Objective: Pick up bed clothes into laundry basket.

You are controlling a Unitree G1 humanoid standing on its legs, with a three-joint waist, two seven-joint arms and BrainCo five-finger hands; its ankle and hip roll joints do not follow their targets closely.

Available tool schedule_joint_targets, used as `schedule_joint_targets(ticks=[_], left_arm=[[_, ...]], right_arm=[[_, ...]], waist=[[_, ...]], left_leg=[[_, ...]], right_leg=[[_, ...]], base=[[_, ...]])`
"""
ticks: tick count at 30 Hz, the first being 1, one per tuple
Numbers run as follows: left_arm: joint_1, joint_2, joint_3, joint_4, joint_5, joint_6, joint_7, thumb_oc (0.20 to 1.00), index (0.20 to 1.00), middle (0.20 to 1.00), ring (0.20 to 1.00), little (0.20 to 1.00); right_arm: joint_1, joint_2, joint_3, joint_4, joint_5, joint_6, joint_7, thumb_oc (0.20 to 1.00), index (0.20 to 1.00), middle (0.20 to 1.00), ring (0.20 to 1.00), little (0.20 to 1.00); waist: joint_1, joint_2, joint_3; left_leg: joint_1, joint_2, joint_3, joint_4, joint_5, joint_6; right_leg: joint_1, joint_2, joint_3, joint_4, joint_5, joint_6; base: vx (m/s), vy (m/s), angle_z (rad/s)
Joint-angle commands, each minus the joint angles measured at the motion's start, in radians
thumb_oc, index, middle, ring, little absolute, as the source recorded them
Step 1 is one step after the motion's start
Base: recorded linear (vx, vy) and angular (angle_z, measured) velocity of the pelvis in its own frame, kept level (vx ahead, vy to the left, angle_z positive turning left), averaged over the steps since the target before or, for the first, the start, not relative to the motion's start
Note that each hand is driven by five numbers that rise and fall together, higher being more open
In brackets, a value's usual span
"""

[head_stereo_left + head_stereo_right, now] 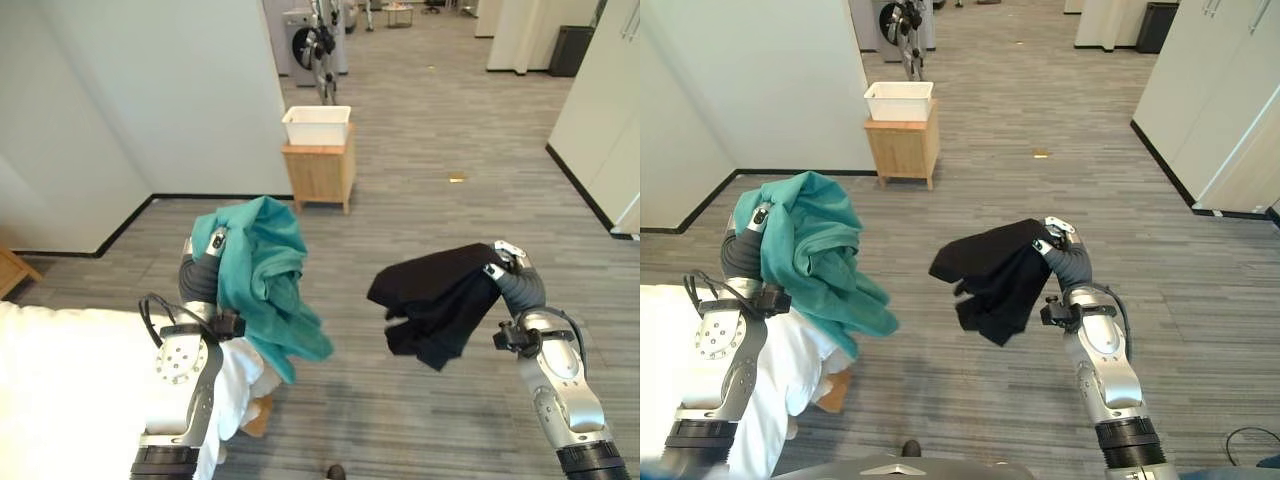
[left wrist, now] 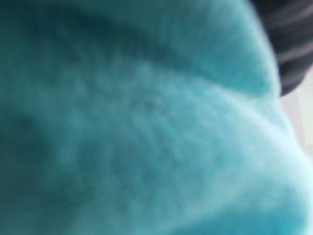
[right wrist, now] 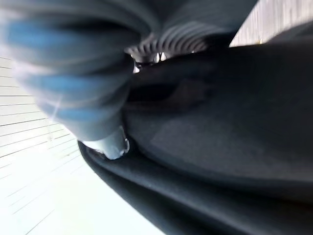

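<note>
Left eye view: basket (image 1: 317, 124) ahead; wrist views just teal garment (image 2: 146, 127), black garment (image 3: 230, 147).

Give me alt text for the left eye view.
Robot's left hand holds up a teal garment, its right hand a black garment, over grey plank floor. Ahead, a white basket sits on a small wooden cabinet; white bedding lies lower left.

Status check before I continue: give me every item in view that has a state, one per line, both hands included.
teal garment: lifted off the bed, draped over the left hand, hanging free.
black garment: lifted, draped over the right hand, hanging free.
Fingers of both hands: nearly closed, gripping the cloth.
white basket: upright on the wooden stand, far ahead; contents cannot be seen.
bed: white sheet on it.
</note>
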Motion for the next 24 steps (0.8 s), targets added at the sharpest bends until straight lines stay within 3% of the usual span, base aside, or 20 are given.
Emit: schedule_joint_targets(ticks=[1,7,9,10,11,12,13,15,16,18,21,24], left_arm=[[-0.038,0.083,0.060,-0.026,0.063,-0.072,0.032,0.200,0.200,0.200,0.200,0.200],[-0.015,0.079,0.080,-0.014,0.037,-0.080,0.042,0.200,0.200,0.200,0.200,0.200],[-0.024,0.079,0.077,-0.006,0.026,-0.075,0.049,0.200,0.200,0.200,0.200,0.200],[-0.027,0.079,0.076,-0.004,0.026,-0.076,0.050,0.200,0.200,0.200,0.200,0.200],[-0.042,0.083,0.066,0.000,0.025,-0.072,0.062,0.200,0.200,0.200,0.200,0.200],[-0.044,0.083,0.066,0.001,0.025,-0.072,0.063,0.200,0.200,0.200,0.200,0.200],[-0.054,0.086,0.057,0.001,0.031,-0.071,0.062,0.200,0.200,0.200,0.200,0.200],[-0.062,0.090,0.050,0.007,0.033,-0.072,0.063,0.200,0.200,0.200,0.200,0.200],[-0.076,0.098,0.045,0.011,0.034,-0.078,0.064,0.200,0.200,0.200,0.200,0.200],[-0.089,0.093,0.042,0.020,0.026,-0.084,0.067,0.200,0.200,0.200,0.200,0.200],[-0.100,0.084,0.045,0.046,0.016,-0.089,0.080,0.200,0.200,0.200,0.200,0.200],[-0.091,0.084,0.045,0.046,0.013,-0.094,0.074,0.200,0.200,0.200,0.200,0.200]], right_arm=[[-0.043,-0.013,-0.042,-0.088,0.019,-0.067,0.008,0.200,0.200,0.200,0.200,0.200],[-0.069,-0.004,-0.060,-0.072,0.053,-0.082,-0.015,0.200,0.200,0.200,0.200,0.200],[-0.075,0.006,-0.068,-0.091,0.048,-0.091,-0.027,0.200,0.200,0.200,0.200,0.200],[-0.076,0.006,-0.068,-0.092,0.048,-0.090,-0.028,0.200,0.200,0.200,0.200,0.200],[-0.081,0.020,-0.059,-0.103,0.043,-0.098,-0.038,0.200,0.200,0.200,0.200,0.200],[-0.082,0.020,-0.059,-0.104,0.042,-0.098,-0.038,0.200,0.200,0.200,0.200,0.200],[-0.074,0.028,-0.053,-0.107,0.035,-0.099,-0.036,0.200,0.200,0.200,0.200,0.200],[-0.061,0.031,-0.060,-0.108,0.030,-0.094,-0.035,0.200,0.200,0.200,0.200,0.200],[-0.033,0.025,-0.079,-0.113,0.027,-0.093,-0.028,0.200,0.200,0.200,0.200,0.200],[-0.015,0.017,-0.101,-0.108,0.032,-0.096,-0.030,0.200,0.200,0.200,0.200,0.200],[-0.004,0.010,-0.131,-0.095,0.039,-0.115,-0.050,0.200,0.200,0.200,0.200,0.200],[-0.004,0.006,-0.141,-0.096,0.036,-0.119,-0.054,0.200,0.200,0.200,0.200,0.200]], waist=[[-0.010,-0.058,-0.019],[-0.005,-0.052,0.004],[-0.012,-0.038,0.024],[-0.007,-0.042,0.024],[-0.014,-0.028,0.059],[-0.012,-0.030,0.063],[-0.024,-0.010,0.091],[-0.040,-0.010,0.098],[-0.071,-0.015,0.106],[-0.094,-0.026,0.105],[-0.129,-0.040,0.103],[-0.139,-0.033,0.094]], left_leg=[[0.012,-0.003,-0.023,0.055,-0.117,0.006],[-0.009,-0.030,-0.006,0.085,-0.145,0.032],[-0.003,-0.041,-0.001,0.095,-0.163,0.057],[-0.008,-0.045,0.003,0.097,-0.163,0.059],[0.016,-0.054,0.025,0.099,-0.179,0.081],[0.016,-0.057,0.027,0.100,-0.179,0.083],[0.048,-0.048,0.028,0.095,-0.193,0.091],[0.066,-0.044,0.022,0.089,-0.196,0.090],[0.097,-0.040,0.009,0.075,-0.216,0.081],[0.135,-0.040,-0.001,0.062,-0.241,0.063],[0.198,-0.014,-0.016,0.046,-0.275,0.017],[0.235,0.022,-0.014,0.044,-0.290,-0.011]], right_leg=[[-0.034,-0.067,0.026,0.059,-0.050,0.053],[-0.080,-0.101,0.068,0.107,-0.038,0.077],[-0.151,-0.121,0.080,0.268,-0.013,0.091],[-0.166,-0.125,0.088,0.288,-0.021,0.093],[-0.233,-0.147,0.058,0.453,0.084,0.095],[-0.239,-0.151,0.064,0.464,0.081,0.097],[-0.321,-0.144,0.046,0.611,0.082,0.092],[-0.365,-0.118,0.052,0.644,0.064,0.092],[-0.422,-0.073,0.055,0.583,0.043,0.088],[-0.453,-0.070,0.042,0.432,0.034,0.078],[-0.469,-0.066,0.032,0.133,0.108,0.092],[-0.465,-0.063,-0.008,0.025,0.170,0.110]], base=[[0.03,0.047,-0.15],[0.06,0.110,-0.22],[0.07,0.190,-0.19],[0.05,0.224,-0.08],[0.03,0.159,-0.14],[0.11,0.248,-0.33],[0.13,0.104,-0.49],[0.21,0.040,-0.20],[0.33,-0.056,0.12],[0.42,-0.121,0.12],[0.44,-0.195,0.10],[0.44,-0.212,0.26]])
